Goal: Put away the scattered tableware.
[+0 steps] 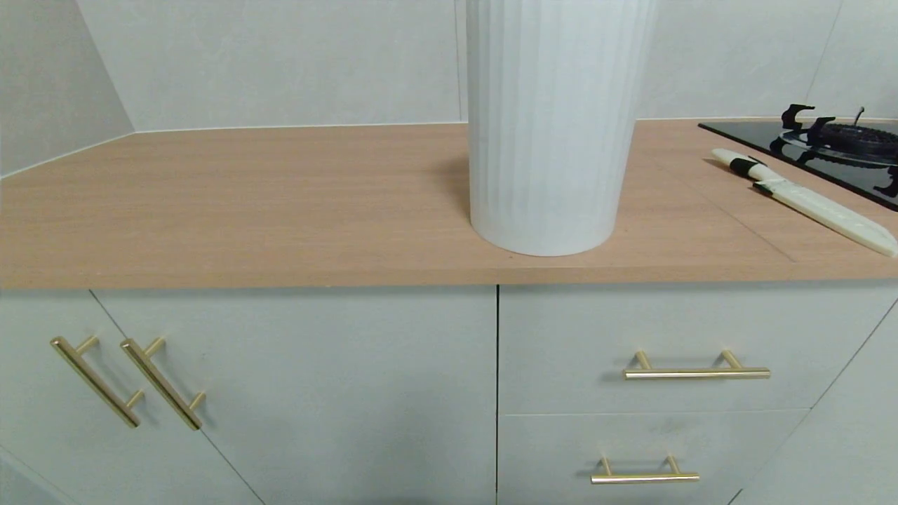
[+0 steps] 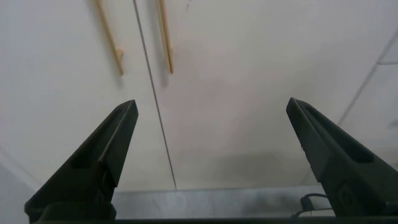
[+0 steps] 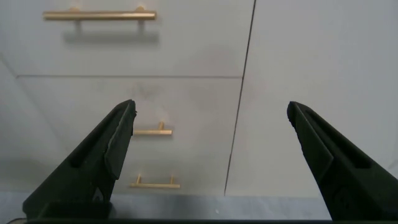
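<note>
- Found no words, numbers, labels or signs to read.

Wooden countertop (image 1: 245, 203) open from left wall to centre, tall white ribbed container (image 1: 551, 126) blocking centre near front edge, gap between it and knife (image 1: 807, 200) at right, gas hob (image 1: 842, 151) just beyond, brass handles (image 1: 697, 373) protruding from cabinet fronts below.
</note>
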Motion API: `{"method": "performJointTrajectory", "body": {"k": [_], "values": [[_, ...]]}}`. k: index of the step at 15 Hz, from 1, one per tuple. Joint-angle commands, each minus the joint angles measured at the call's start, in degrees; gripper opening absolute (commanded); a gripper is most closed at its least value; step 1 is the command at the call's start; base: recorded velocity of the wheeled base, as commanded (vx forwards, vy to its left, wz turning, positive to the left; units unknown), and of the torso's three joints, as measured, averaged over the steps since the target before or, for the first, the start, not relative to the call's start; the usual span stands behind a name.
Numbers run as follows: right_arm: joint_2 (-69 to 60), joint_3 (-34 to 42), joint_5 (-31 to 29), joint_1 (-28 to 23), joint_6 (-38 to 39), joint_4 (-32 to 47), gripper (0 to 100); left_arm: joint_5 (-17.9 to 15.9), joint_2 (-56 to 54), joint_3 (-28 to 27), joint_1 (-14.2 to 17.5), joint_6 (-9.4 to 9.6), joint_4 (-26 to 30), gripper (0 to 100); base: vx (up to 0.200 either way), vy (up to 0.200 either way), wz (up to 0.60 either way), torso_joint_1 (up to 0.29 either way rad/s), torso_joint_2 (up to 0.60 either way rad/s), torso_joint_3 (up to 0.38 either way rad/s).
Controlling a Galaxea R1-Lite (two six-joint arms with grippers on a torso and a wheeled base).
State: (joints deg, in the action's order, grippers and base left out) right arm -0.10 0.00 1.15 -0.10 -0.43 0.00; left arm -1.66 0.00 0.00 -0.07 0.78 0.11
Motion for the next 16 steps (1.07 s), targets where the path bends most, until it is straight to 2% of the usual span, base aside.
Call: {"method": "performJointTrajectory", "body": {"k": [1, 11, 16], "values": [[0.1, 0.0, 0.0, 0.0, 0.0, 0.0, 100, 0.0, 0.0, 0.0, 0.0, 0.01, 0.1, 100, 0.000, 0.000, 0.00, 0.000, 0.00, 0.000], [0.1, 0.0, 0.0, 0.0, 0.0, 0.0, 100, 0.0, 0.0, 0.0, 0.0, 0.10, 0.1, 100, 0.000, 0.000, 0.00, 0.000, 0.00, 0.000], [0.1, 0.0, 0.0, 0.0, 0.0, 0.0, 100, 0.0, 0.0, 0.0, 0.0, 0.10, 0.0, 100, 0.000, -0.200, 0.00, 0.004, 0.00, 0.004]]}}
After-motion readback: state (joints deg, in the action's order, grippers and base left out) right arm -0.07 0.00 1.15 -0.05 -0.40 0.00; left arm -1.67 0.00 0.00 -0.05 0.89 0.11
